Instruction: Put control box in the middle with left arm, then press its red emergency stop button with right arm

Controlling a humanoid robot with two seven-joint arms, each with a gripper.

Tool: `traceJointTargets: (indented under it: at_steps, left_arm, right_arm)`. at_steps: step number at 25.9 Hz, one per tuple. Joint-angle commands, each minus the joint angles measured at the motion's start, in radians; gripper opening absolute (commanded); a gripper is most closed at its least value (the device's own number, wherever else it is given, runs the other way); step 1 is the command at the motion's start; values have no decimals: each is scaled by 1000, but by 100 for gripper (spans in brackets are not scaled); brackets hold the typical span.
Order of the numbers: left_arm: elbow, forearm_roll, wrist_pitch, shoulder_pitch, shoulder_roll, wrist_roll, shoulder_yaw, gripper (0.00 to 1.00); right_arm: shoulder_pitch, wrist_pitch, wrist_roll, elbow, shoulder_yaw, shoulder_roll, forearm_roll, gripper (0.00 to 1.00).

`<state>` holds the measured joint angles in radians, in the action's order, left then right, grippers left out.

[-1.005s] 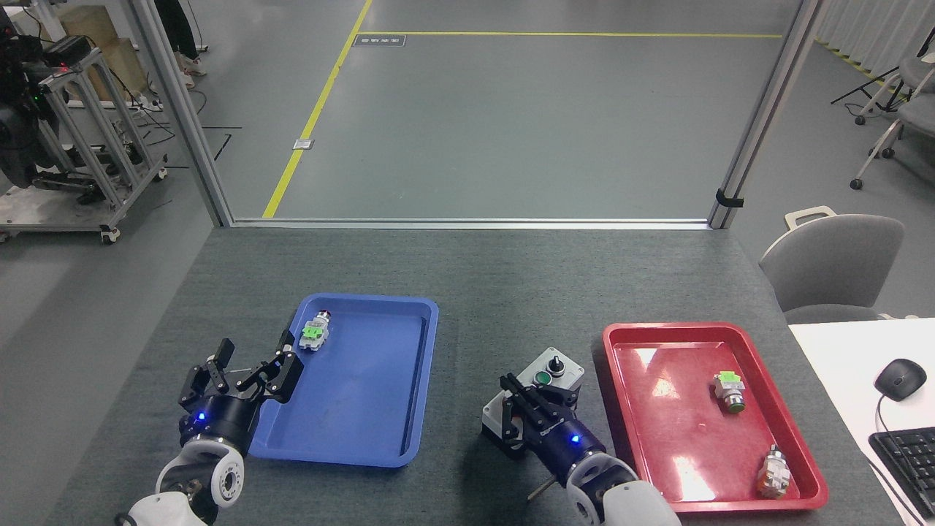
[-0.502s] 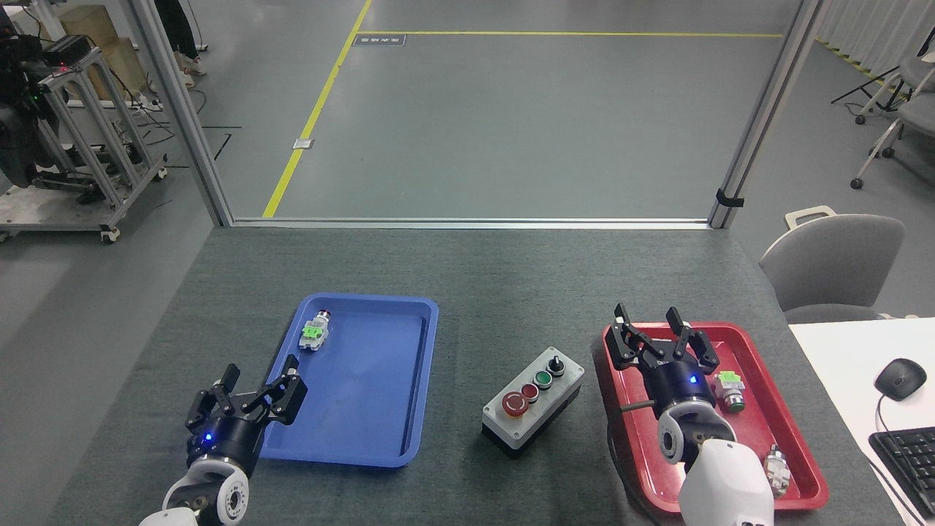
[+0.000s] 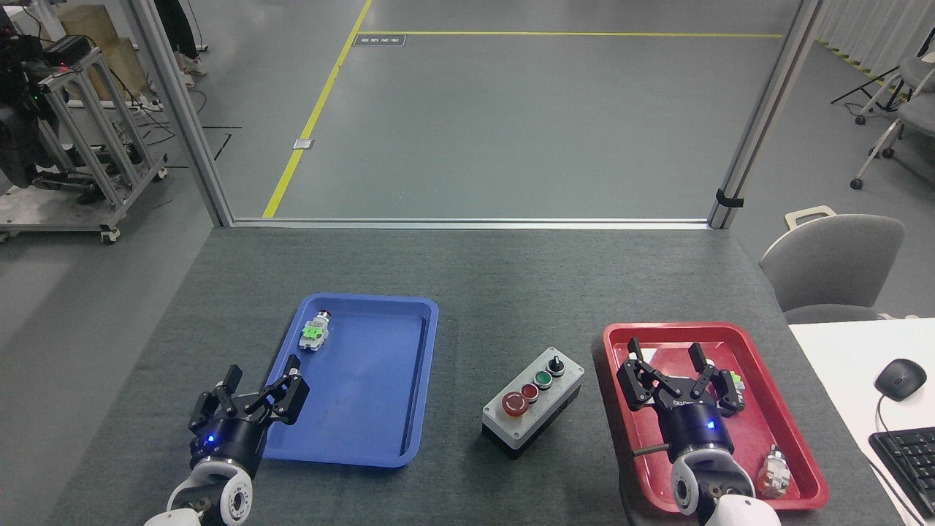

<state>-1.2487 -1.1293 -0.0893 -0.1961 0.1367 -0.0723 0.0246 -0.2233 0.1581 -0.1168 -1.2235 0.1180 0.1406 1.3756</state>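
control box on bare felt between two trays, both claws spread and empty

the blue tray (image 3: 409, 380) lies left of centre on the dark grey table (image 3: 467, 270). it holds one thing only, a small silver switch with a green block (image 3: 315, 331) lying near its far left corner; the rest of its floor is bare. the red tray (image 3: 738, 332) lies to the right. in it, a switch with a green block (image 3: 734, 381) shows only partly behind the right gripper (image 3: 680, 376), and a silver part with an orange block (image 3: 773, 471) sits near the tray's near right corner.

the control box (image 3: 532, 401) stands on the bare felt of the middle (image 3: 467, 321), between the trays and touching neither, set at a slant. its lid carries in a row a black knob (image 3: 556, 363), a green button (image 3: 542, 378), a small red button (image 3: 529, 391) and the red emergency stop button (image 3: 515, 403), nearest the robot. a white mark shows on the mushroom head but is too small to read.

the left gripper (image 3: 252, 387) hangs over the blue tray's near left edge, fingers spread wide, holding nothing. the right gripper hovers over the red tray, fingers also wide apart and empty, well apart from the box. pale lettering on its body is too small to read.

open felt runs along the table's far edge and around the box.
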Motion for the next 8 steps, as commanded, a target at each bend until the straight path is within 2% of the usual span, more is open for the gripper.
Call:
traceJointTargets:
  at_steps: [1,8]
  left_arm:
    - [0,0,-1,0,0,0,0,99]
    - [0,0,0,0,0,-1,0,99]
  right_arm:
    - [10,-2,3,-4,-1,-7,0,100]
    - [32,-2,-7,-8,-1,-9,0,100]
